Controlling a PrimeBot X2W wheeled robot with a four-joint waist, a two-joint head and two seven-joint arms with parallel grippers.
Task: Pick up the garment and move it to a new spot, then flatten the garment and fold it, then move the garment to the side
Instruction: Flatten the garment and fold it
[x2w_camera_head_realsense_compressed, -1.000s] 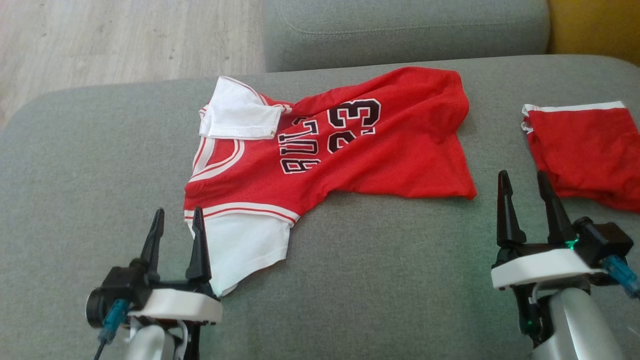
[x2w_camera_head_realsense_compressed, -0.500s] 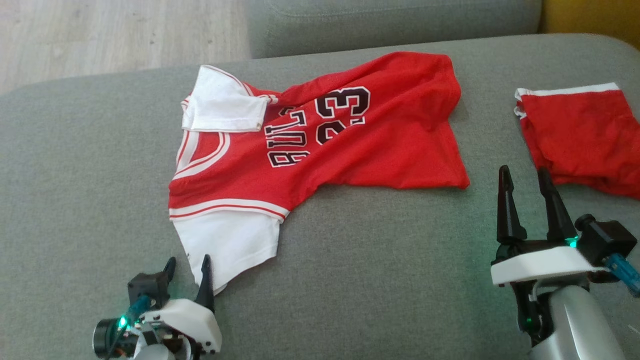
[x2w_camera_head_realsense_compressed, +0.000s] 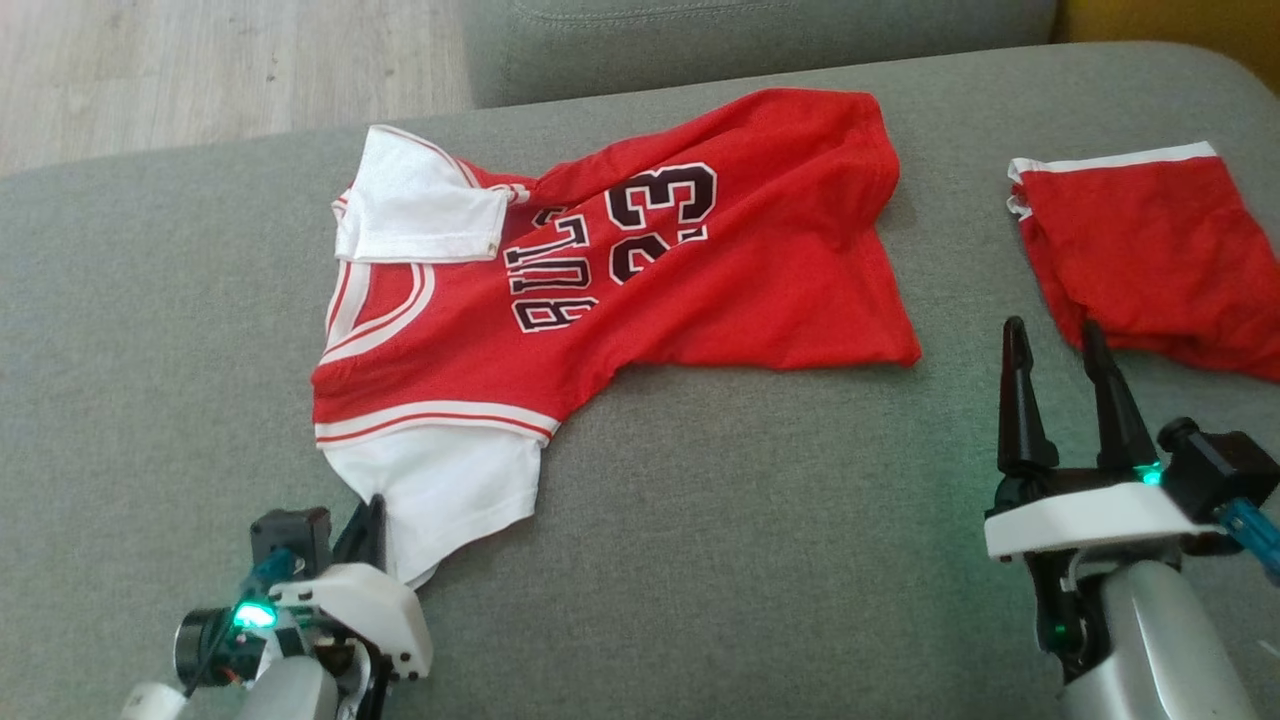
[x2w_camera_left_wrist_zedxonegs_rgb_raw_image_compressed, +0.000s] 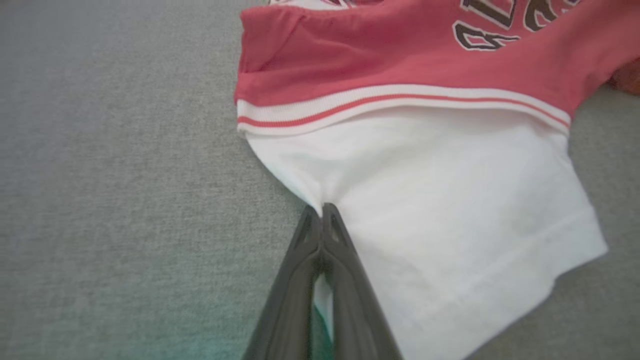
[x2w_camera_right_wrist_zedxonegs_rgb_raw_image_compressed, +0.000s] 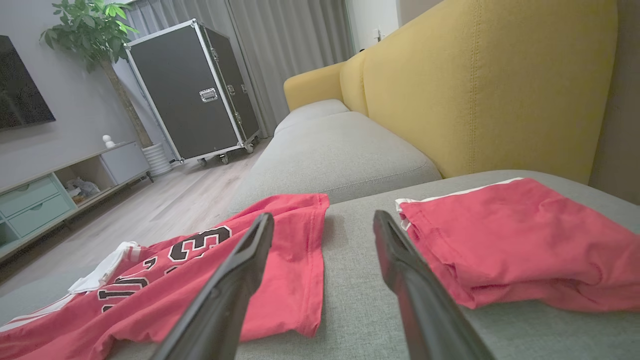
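jersey (x2w_camera_head_realsense_compressed: 650, 290) lies crumpled mid-frame; our left gripper (x2w_camera_head_realsense_compressed: 372, 505) pinches its white sleeve (x2w_camera_head_realsense_compressed: 450, 480) at lower left, our right gripper (x2w_camera_head_realsense_compressed: 1053, 330) gapes empty; lifting, flattening, folding remain.

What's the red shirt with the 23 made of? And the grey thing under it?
The shirt looks like thin, soft, matte knit cloth: it wrinkles and lies limp, and its white sleeve puckers where the left gripper pinches it. The cushion looks like padded, coarse woven fabric: speckled grey weave, rounded edges. Exact fibres can't be told.
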